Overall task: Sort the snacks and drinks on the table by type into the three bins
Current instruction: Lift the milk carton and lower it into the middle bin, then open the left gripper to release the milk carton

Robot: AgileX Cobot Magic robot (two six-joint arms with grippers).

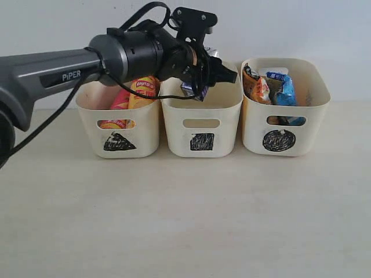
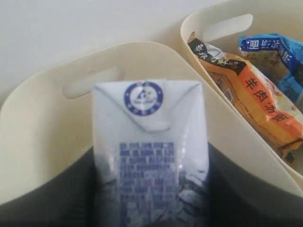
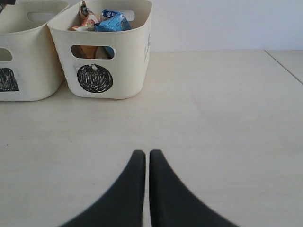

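One drink in hand: blue-and-white carton (image 2: pixel 151 142) clamped between part-open jaws of left gripper (image 1: pixel 203 78), fingers dark on both flanks. Hangs directly below the tool: square-marked bin (image 1: pixel 202 124), carton above its rim, not yet released. Kept high, probably to clear the wall before dropping in. Back under the wrist: triangle bin (image 1: pixel 145 136) with chip tubes (image 1: pixel 142 90). Off past the fingertips: circle bin (image 1: pixel 313 116) with foil packets (image 1: pixel 258 84). Hence middle tub judged the drinks bin. Right gripper (image 3: pixel 147 161) pressed shut, empty, raised over bare table (image 3: pixel 213 118), well apart from the carton, likely parked clear.
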